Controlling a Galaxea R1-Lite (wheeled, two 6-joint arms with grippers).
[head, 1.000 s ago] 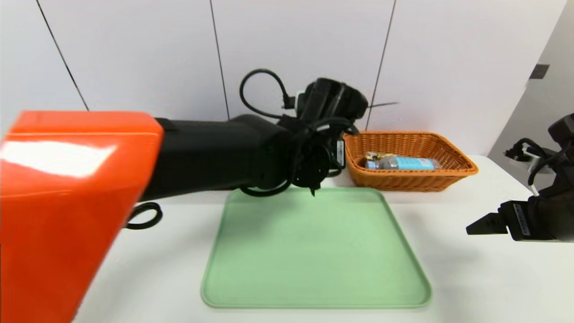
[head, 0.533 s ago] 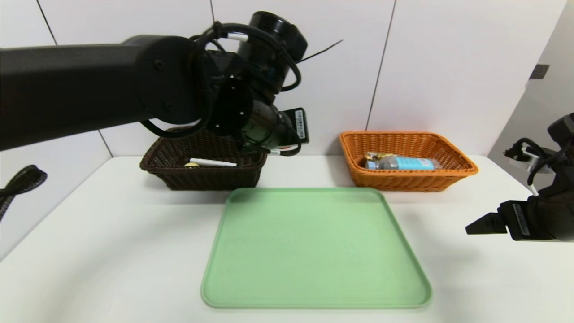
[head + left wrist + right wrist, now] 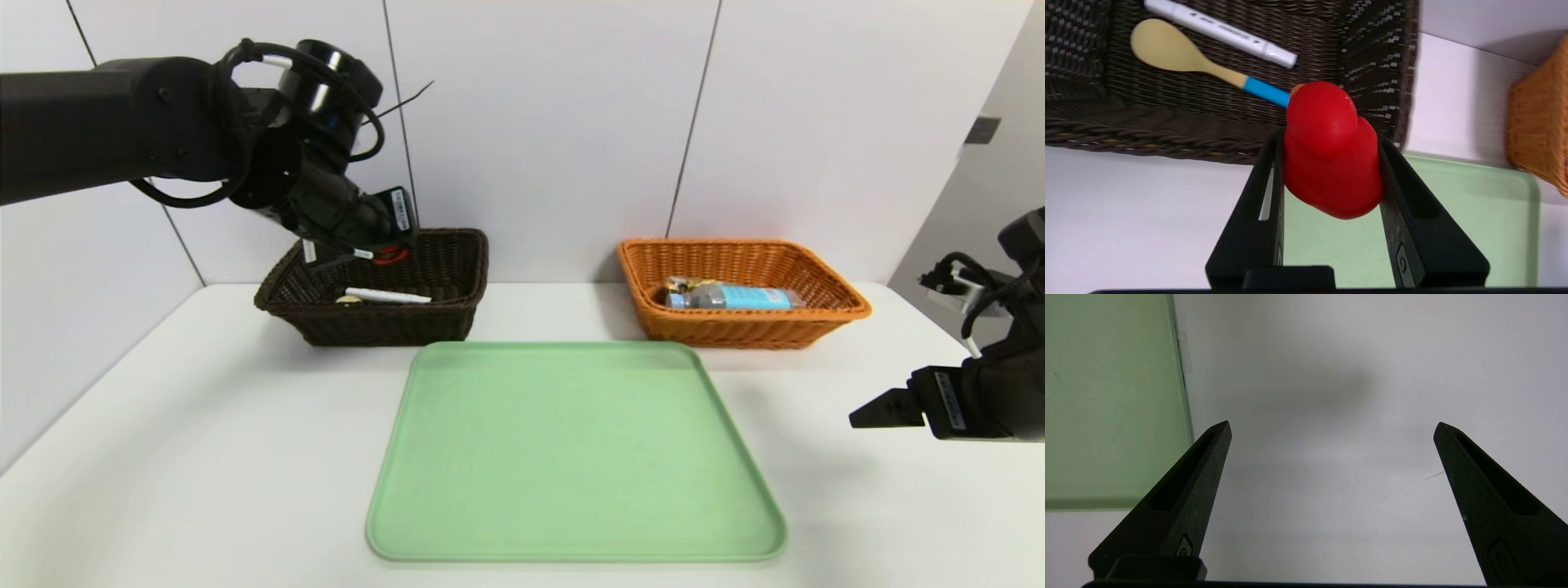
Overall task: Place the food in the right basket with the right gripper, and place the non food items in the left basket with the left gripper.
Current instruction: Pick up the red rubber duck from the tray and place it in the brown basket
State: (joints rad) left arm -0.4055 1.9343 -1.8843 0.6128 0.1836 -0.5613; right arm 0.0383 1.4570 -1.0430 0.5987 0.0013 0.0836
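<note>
Red toy (image 3: pixel 1333 155), pinched in the left hand (image 3: pixel 1331 143), has swung over to the far-left basket (image 3: pixel 392 325); drop's probably next.

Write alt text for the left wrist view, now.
The left gripper holds a rounded red object between its fingers, near the rim of a dark woven basket. Inside the basket lie a white marker and a wooden spoon with blue on its handle; a green tray and orange basket show beyond.

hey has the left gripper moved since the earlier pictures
Yes, the left gripper moved left, from beside the orange basket to over the dark basket.
</note>
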